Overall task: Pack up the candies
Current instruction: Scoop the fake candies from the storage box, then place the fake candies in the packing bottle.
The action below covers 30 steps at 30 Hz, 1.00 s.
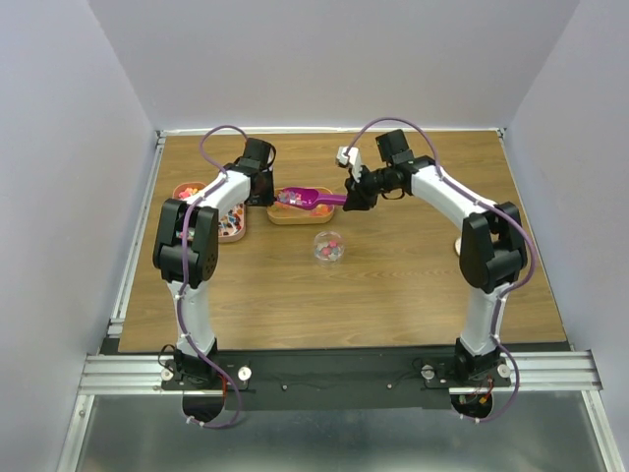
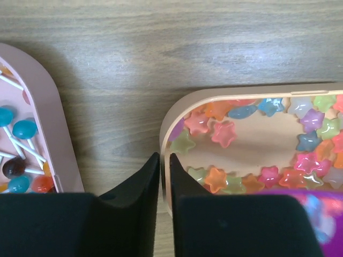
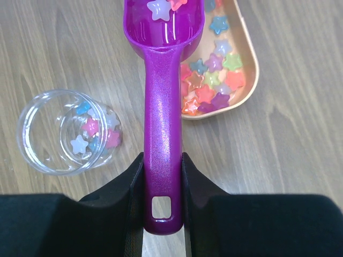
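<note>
Star-shaped candies (image 2: 222,131) in many colours lie in an oblong peach tray (image 2: 177,115) (image 1: 285,215). My left gripper (image 2: 164,156) (image 1: 263,192) straddles the tray's left rim, jaws only slightly apart, with a sliver of gap beside the rim. My right gripper (image 3: 162,158) (image 1: 352,200) is shut on the handle of a magenta scoop (image 3: 161,96) (image 1: 310,200). The scoop's bowl hangs over the tray (image 3: 252,80) with a few candies (image 3: 159,8) in it. A clear plastic cup (image 3: 64,134) (image 1: 327,246) stands upright nearer me, holding several candies.
A second, pink tray (image 2: 53,123) (image 1: 233,224) with lollipops sits just left of the candy tray. A third small tray (image 1: 187,190) stands at the far left. Wooden tabletop, white walls on three sides.
</note>
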Available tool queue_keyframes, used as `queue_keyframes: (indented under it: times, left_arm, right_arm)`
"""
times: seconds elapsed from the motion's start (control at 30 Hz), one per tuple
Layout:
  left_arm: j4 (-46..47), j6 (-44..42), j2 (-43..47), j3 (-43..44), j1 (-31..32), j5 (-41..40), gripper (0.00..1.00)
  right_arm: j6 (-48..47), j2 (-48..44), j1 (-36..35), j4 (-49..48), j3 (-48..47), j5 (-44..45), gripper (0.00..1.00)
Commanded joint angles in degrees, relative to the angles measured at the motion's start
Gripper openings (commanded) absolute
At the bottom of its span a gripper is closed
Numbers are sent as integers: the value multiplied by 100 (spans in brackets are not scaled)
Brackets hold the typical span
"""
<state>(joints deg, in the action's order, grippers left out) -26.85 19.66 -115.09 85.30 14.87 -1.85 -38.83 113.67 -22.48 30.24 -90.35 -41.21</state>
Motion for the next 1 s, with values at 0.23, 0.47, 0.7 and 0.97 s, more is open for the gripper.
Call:
queue_keyframes:
  times: [0.23, 0.47, 0.7, 0.97]
  left_arm:
    - [180, 73, 425, -4, -2, -114, 38]
    - [286, 91, 1216, 13, -37, -281, 44]
    - [707, -102, 2174, -487, -46, -693, 49]
    - [1313, -393, 3290, -1479, -55, -1457, 49]
  right_arm:
    - [384, -1197, 24, -18, 579, 253, 1]
    - [868, -2076, 24, -18, 1387, 359, 1]
    - [1745, -3104, -19, -9, 2301, 605, 1]
    - [2283, -4150, -143, 553, 2961, 1395, 1]
